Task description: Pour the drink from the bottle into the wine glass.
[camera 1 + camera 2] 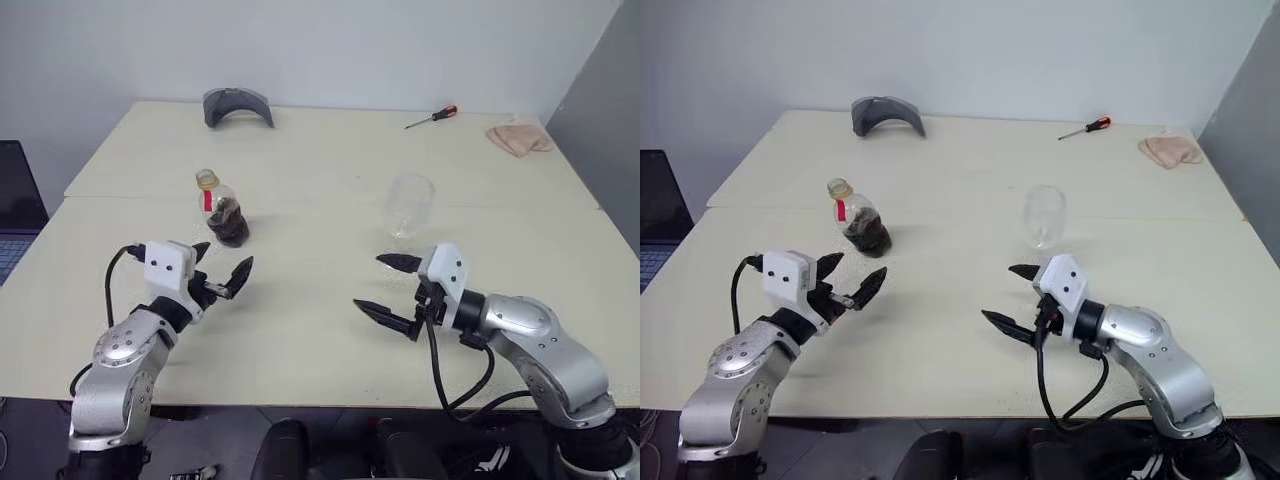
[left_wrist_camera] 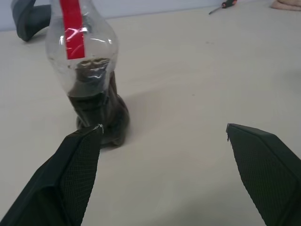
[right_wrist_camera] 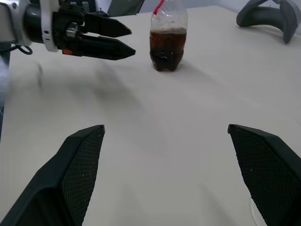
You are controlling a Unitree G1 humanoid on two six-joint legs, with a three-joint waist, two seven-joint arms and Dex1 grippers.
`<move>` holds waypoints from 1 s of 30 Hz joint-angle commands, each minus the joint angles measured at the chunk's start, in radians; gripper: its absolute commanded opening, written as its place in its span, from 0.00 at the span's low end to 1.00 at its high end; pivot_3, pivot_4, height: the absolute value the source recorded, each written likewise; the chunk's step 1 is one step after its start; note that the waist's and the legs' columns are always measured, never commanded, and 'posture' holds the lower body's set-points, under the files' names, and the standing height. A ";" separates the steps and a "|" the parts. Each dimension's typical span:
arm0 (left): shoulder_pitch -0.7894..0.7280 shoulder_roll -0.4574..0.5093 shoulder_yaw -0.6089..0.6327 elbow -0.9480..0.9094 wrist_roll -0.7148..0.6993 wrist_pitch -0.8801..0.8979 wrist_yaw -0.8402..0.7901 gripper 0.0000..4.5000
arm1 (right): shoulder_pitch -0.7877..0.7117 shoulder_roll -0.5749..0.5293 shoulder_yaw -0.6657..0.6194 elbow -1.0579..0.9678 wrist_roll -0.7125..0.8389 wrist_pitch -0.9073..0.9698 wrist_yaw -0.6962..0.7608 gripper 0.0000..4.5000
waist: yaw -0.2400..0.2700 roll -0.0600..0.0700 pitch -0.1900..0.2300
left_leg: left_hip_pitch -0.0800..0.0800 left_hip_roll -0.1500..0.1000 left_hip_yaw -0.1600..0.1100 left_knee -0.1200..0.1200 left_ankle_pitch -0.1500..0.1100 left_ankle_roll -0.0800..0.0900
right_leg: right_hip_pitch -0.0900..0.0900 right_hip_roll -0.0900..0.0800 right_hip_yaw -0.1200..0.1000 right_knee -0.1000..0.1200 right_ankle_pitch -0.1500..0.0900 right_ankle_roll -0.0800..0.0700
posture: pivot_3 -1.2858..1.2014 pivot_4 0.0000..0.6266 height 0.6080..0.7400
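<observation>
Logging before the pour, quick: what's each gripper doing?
Left gripper: open, holding nothing.
Right gripper: open, holding nothing.

My pale cream worktop (image 1: 320,330) carries the bottle (image 1: 222,212) standing left of centre and the wine glass (image 1: 410,206) upright right of centre. At the far edge lie a grey curved holder (image 1: 237,105), upper middle, a red-handled screwdriver (image 1: 432,117) and a pinkish cloth (image 1: 519,138), upper right.
</observation>
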 commanded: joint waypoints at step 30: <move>-0.555 -0.080 -0.048 0.716 0.131 -0.277 -0.003 0.49 | -0.086 0.065 0.043 0.003 -0.020 0.015 -0.080 1.00 | 0.006 -0.001 0.000 | -0.002 0.001 0.000 0.003 0.000 0.000 | -0.001 0.000 -0.001 0.001 0.003 -0.005 | 0.52 0.24 1.00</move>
